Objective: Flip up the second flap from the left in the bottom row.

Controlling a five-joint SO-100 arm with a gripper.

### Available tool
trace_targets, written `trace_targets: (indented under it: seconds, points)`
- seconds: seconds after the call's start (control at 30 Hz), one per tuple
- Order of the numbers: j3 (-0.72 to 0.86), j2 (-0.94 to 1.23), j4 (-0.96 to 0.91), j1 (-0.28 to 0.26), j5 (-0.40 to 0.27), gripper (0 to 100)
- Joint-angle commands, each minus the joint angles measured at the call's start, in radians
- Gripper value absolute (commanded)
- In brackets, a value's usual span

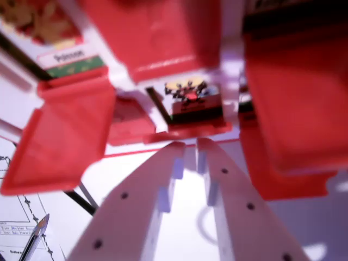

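The white pincer (189,145) is seen nearest the camera, its two fingers rising from the lower edge and converging to a narrow gap at the tips. Nothing is held between them; the tips are nearly closed and appear to touch, or lie just short of, the lower edge of a small red flap (187,132). The picture is blurred, so contact cannot be confirmed.

The small red flap is seen lying low at the foot of an open card window (187,93), directly above the pincer tips. In that window a picture of a dark, spiky figure with a red centre is exposed.

To the wrist view's left of the window, a large red flap (60,138) is seen tilted outward. Above it a card with a white label and a green strip (73,61) is visible. Above the window another red flap (157,32) is seen, and to the wrist view's right a further red flap (296,103).

At the lower left, beside the pincer, a printed sheet (16,217) and a pen (35,234) are seen on the bench (187,228).
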Motion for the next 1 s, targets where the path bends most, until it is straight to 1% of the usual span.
trace_targets:
  seconds: [0.0, 0.33, 0.53, 0.73, 0.97]
  points:
    - [-0.124, 0.031, -0.029, 0.006, -0.012, 2]
    - [-0.13, 0.038, -0.018, 0.011, -0.018, 2]
    - [-0.126, 0.083, 0.026, 0.0, -0.002, 2]
    - [-0.081, 0.147, 0.043, -0.012, 0.018, 2]
    - [-0.018, 0.25, 0.061, -0.025, 0.025, 2]
